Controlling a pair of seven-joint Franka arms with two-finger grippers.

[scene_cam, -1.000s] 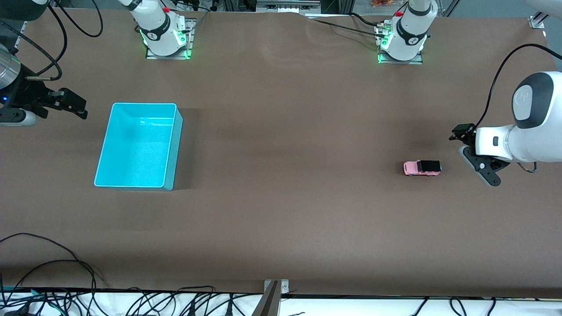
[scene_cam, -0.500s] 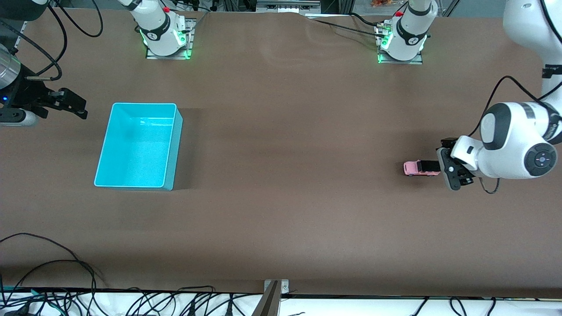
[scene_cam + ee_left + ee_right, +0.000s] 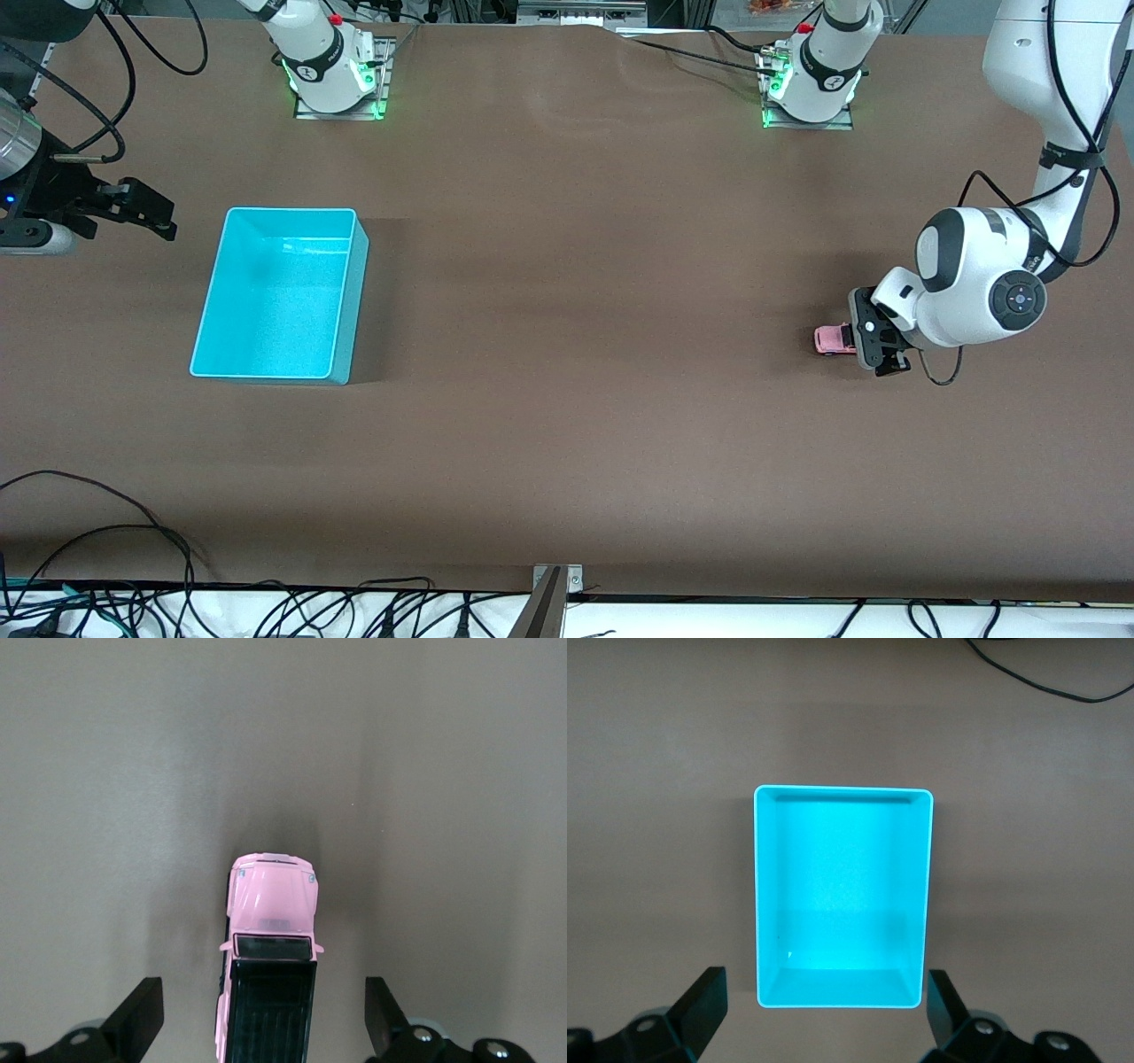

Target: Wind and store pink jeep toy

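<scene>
The left arm comes in from its base at the table's top edge, swings out past the table end, then folds back in low w/ the wrist bent over toward the table. The left gripper (image 3: pixel 873 341) sits right over the back half of the pink jeep toy (image 3: pixel 830 339), camera looking straight down on it. In the left wrist view the fingers (image 3: pixel 137 1014) are spread wide, one on each side of the jeep's black roof section, clear gaps either side, not touching it. Only the pink hood end sticks out from under the gripper in the front view.

The jeep rests on its wheels on the brown table (image 3: pixel 567 354), toward the left arm's end, well apart from the cyan bin (image 3: pixel 277 294).

The right arm waits at its own end of the table, forearm reaching in from the edge, right gripper (image 3: pixel 146 213) pointing down, high above the table and short of the bin. Fingers (image 3: pixel 700 1001) spread too, nothing between them; the right wrist view looks down the length of the open bin, which has nothing in it.

Writing: none I can read on the jeep or bin. Each arm base carries a small round logo on a black band, too small to make out. Green lights glow at both bases.
</scene>
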